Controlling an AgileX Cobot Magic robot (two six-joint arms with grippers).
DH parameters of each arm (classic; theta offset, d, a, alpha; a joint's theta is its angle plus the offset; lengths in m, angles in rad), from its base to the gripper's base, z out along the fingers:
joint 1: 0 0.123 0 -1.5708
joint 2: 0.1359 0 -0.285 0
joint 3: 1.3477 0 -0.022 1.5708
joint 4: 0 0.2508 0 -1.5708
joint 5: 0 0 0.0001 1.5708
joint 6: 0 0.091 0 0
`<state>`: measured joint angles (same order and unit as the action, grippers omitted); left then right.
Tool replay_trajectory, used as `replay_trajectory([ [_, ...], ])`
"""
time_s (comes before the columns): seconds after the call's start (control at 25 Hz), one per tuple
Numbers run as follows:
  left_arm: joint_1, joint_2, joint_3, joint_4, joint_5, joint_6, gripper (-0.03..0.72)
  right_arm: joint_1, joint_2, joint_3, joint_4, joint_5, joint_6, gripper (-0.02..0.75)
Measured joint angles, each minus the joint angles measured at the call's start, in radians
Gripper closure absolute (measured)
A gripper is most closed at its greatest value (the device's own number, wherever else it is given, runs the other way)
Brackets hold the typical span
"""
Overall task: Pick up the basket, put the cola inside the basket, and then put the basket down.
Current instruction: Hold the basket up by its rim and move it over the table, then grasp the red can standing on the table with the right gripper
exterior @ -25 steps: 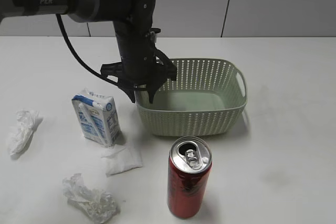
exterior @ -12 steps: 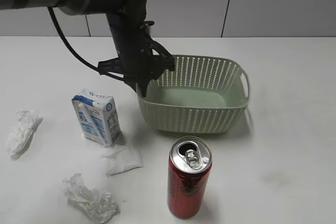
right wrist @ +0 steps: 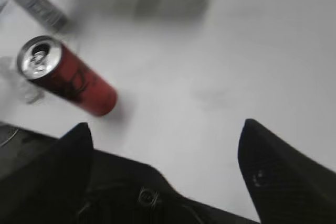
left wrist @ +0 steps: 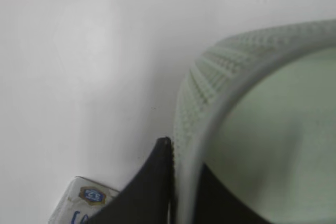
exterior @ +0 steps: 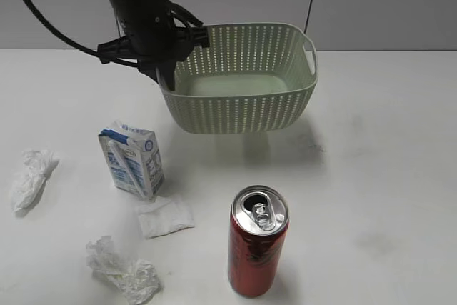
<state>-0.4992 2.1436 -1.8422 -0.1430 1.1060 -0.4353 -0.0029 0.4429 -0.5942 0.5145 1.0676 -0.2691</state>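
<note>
Partly hidden left pincer point(exterior: 166, 69), basket point(exterior: 243, 98) rim clamped

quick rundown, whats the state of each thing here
basket: lifted off the table, empty, left rim pinched by the left gripper
cola: upright on the table, untouched
milk carton: standing, top corner dented
crumpled wrappers: lying loose on the table
right gripper: open, empty, above the table

A blue-and-white drink carton point(exterior: 132, 159) stands on the white table point(exterior: 385, 162); a small white packet point(exterior: 165, 216) and two crumpled clear wrappers point(exterior: 121, 269) point(exterior: 31, 178) lie near it.
</note>
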Motion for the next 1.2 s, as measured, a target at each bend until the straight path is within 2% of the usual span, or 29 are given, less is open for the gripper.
replay_trajectory([
  [0.08, 0.000, 0.000, 0.000, 0.004, 0.006, 0.000, 0.685, 0.016, 0.124, -0.058, 0.060, 0.018, -0.075, 0.070],
  [0.2, 0.000, 0.000, 0.000, 0.004, 0.006, 0.004, 0.685, 0.092, 0.295, -0.159, 0.058, 0.004, -0.125, 0.068],
  [0.36, 0.000, 0.000, 0.000, 0.006, 0.009, 0.025, 0.685, 0.292, 0.497, -0.300, -0.081, -0.014, -0.110, 0.069],
  [0.48, 0.000, 0.000, 0.000, 0.006, 0.014, 0.029, 0.685, 0.473, 0.644, -0.371, -0.199, -0.037, -0.039, 0.070],
  [0.6, 0.000, 0.000, 0.000, 0.007, 0.017, 0.031, 0.685, 0.639, 0.774, -0.400, -0.228, -0.122, 0.028, 0.071],
  [0.72, 0.000, 0.000, 0.000, 0.007, 0.023, 0.048, 0.685, 0.754, 0.885, -0.405, -0.233, -0.228, 0.071, 0.071],
  [0.96, 0.000, 0.000, 0.000, 0.008, 0.026, 0.054, 0.685, 0.847, 1.049, -0.406, -0.238, -0.363, 0.105, 0.071],
  [1.2, 0.000, 0.000, 0.000, 0.009, 0.026, 0.055, 0.685, 0.855, 1.125, -0.406, -0.300, -0.382, 0.152, 0.071],
])
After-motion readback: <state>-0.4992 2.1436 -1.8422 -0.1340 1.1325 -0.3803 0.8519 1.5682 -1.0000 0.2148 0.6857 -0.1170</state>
